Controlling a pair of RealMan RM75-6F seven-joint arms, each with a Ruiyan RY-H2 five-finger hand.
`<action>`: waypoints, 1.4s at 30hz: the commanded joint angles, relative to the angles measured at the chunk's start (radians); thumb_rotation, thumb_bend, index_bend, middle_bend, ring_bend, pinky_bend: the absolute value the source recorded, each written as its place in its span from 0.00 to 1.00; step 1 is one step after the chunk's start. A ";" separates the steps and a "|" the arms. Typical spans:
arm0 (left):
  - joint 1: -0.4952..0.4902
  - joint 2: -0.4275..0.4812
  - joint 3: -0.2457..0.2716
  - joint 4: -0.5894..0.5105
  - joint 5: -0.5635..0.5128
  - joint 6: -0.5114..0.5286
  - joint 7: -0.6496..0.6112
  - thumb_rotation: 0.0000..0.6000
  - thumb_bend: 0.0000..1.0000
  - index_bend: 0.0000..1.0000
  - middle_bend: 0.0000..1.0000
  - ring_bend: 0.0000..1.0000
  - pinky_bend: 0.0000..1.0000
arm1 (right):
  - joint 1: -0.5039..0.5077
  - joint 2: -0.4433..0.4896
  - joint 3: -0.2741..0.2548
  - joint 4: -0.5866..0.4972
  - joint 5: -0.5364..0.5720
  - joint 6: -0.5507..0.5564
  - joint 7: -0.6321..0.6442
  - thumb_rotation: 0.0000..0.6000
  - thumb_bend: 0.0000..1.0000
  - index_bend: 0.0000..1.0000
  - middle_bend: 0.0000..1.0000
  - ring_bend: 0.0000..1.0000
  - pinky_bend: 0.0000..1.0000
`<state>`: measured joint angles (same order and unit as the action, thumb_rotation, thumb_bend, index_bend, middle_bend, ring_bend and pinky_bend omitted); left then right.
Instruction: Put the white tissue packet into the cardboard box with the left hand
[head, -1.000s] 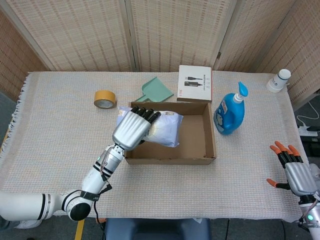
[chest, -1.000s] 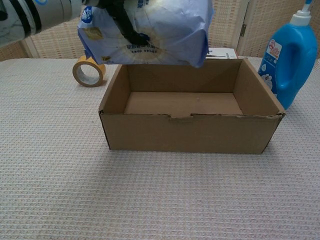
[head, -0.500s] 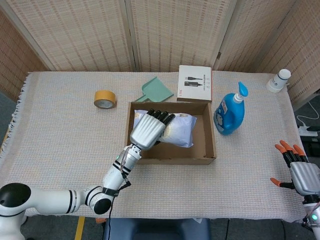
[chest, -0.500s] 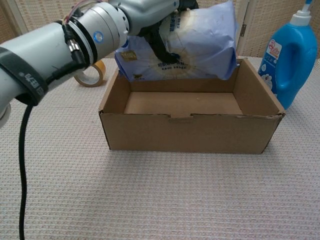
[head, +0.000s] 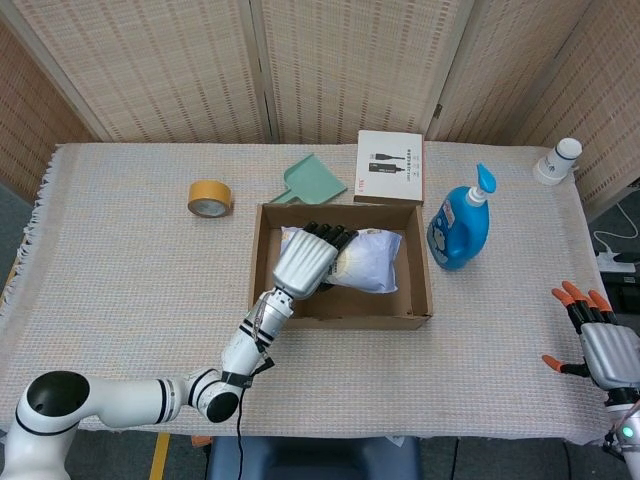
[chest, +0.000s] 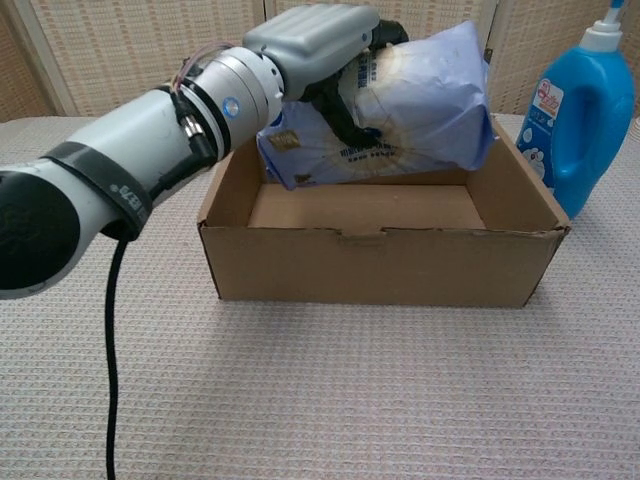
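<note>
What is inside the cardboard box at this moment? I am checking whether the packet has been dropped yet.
The cardboard box shows only a bare floor. The white tissue packet hangs above it, held by the left hand. The front wall hides the nearest strip of floor.

The white tissue packet (chest: 400, 110) carries dark printed lines, too blurred to read. The blue bottle (chest: 578, 110) has a label, also not readable.

The left hand (head: 303, 264) has a silver-grey shell back and black fingers, on a white arm with black joint bands and a thin black cable along it. The right hand (head: 604, 349) has the same grey back, with orange-tipped black fingers.
</note>
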<state>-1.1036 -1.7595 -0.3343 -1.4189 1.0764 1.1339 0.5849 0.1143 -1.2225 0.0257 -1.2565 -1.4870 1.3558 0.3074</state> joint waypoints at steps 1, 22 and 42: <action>0.011 0.012 -0.006 -0.001 0.031 0.012 -0.035 1.00 0.17 0.00 0.00 0.00 0.06 | -0.001 0.000 0.001 -0.001 -0.001 0.003 -0.001 1.00 0.00 0.11 0.00 0.00 0.00; 0.228 0.398 0.030 -0.232 0.029 0.130 0.062 1.00 0.19 0.00 0.00 0.00 0.07 | -0.003 -0.010 -0.013 -0.013 -0.030 0.015 -0.036 1.00 0.00 0.11 0.00 0.00 0.00; 0.667 0.612 0.273 -0.220 0.187 0.346 -0.250 1.00 0.20 0.00 0.00 0.00 0.10 | -0.002 -0.021 -0.033 -0.027 -0.060 0.022 -0.069 1.00 0.00 0.11 0.00 0.00 0.00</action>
<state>-0.4645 -1.1519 -0.0833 -1.6495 1.2514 1.4638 0.3503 0.1123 -1.2438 -0.0061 -1.2827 -1.5456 1.3772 0.2382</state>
